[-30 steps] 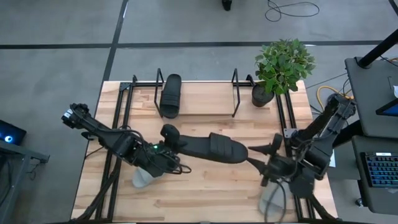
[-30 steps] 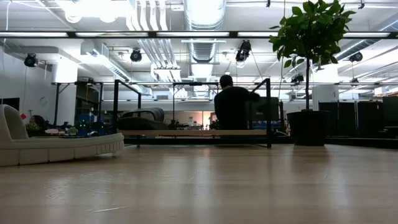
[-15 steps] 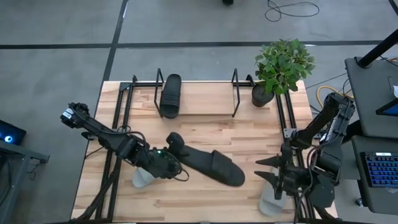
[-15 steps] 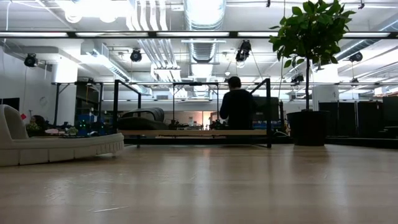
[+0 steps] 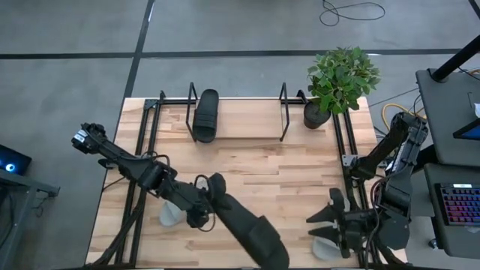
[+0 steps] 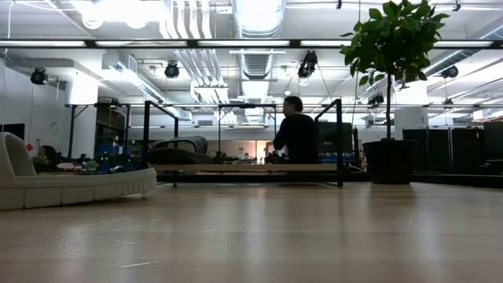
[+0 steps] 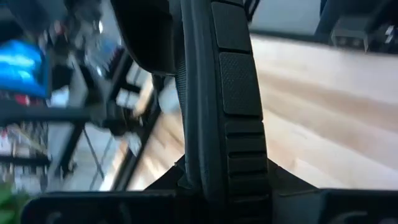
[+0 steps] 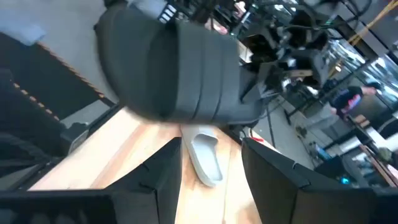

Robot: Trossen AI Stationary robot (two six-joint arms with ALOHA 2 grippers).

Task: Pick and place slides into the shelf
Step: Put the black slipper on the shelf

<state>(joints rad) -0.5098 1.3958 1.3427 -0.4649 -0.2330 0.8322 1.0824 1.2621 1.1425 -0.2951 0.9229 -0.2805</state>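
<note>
A black slide (image 5: pixel 244 221) hangs over the table's near middle with my left gripper (image 5: pixel 205 204) shut on one of its ends; it fills the left wrist view (image 7: pixel 217 74). My right gripper (image 5: pixel 322 223) stands open near the near right corner, facing that slide (image 8: pixel 174 68) without touching it. One light grey slide (image 5: pixel 169 217) lies on the table under my left arm, and another (image 5: pixel 327 249) lies under my right gripper. A second black slide (image 5: pixel 205 114) sits in the shelf (image 5: pixel 281 112) at the far edge. My left gripper pinches the black slide's end (image 7: pixel 214 177) nearest the left arm between its two fingers. The fingers come slanting down from the table's left. The slide is lifted clear of the table and runs away from them toward the near right.
A potted plant (image 5: pixel 341 79) stands at the far right corner beside the shelf. Black frame rails (image 5: pixel 142 142) run along both table sides. In the low view a person (image 6: pixel 299 134) is in the room behind the shelf. Bare wood (image 5: pixel 300 161) lies mid-table.
My left gripper has rolled and turned, swinging the black slide's free end from pointing at the right edge round toward the near edge, while the held end stayed about where it was. My right gripper has drawn away from that free end toward the near right corner.
</note>
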